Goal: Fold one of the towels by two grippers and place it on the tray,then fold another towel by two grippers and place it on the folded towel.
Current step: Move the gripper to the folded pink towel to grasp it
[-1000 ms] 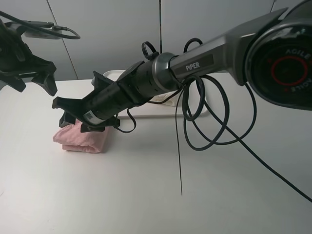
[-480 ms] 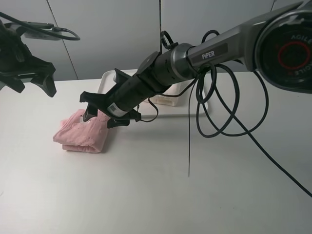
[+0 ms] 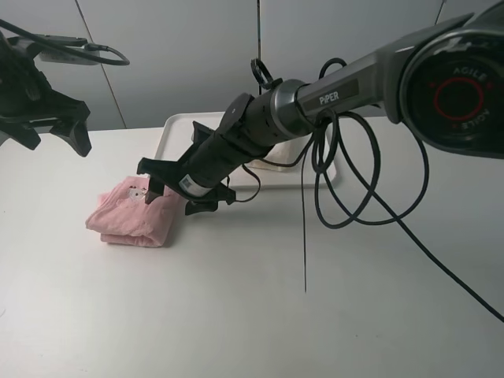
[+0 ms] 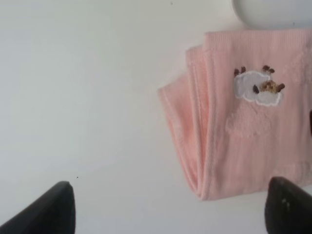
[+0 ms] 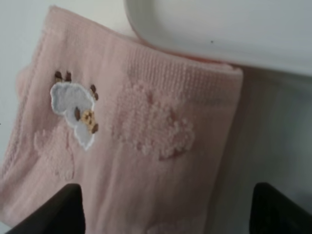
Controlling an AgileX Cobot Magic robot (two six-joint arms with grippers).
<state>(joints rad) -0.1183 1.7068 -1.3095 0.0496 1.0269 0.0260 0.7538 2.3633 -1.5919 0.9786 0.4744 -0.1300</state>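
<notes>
The folded pink towel (image 3: pixel 130 214) lies flat on the table, its sheep patch (image 3: pixel 138 190) facing up. My right gripper (image 3: pixel 167 189) reaches across from the right and hovers open over the towel's right edge, with nothing between its fingers. In the right wrist view the gripper (image 5: pixel 168 209) spans the pink towel (image 5: pixel 131 141), next to the tray (image 5: pixel 219 29). My left gripper (image 3: pixel 57 142) hangs open high at the far left. Its wrist view shows the gripper (image 4: pixel 165 209) above the pink towel (image 4: pixel 239 126). The white tray (image 3: pixel 177 126) sits behind. The cream towel (image 3: pixel 274 164) on it is mostly hidden by the right arm.
Black cables (image 3: pixel 346 181) loop down from the right arm over the table's middle and the tray's right side. A thin cable (image 3: pixel 305 252) hangs toward the table's centre. A tray corner (image 4: pixel 273 12) lies close to the pink towel.
My right gripper has drawn back to the right, still over the pink towel, and spread its jaws wider. The towel now lies with its patch showing. The left arm has not moved.
</notes>
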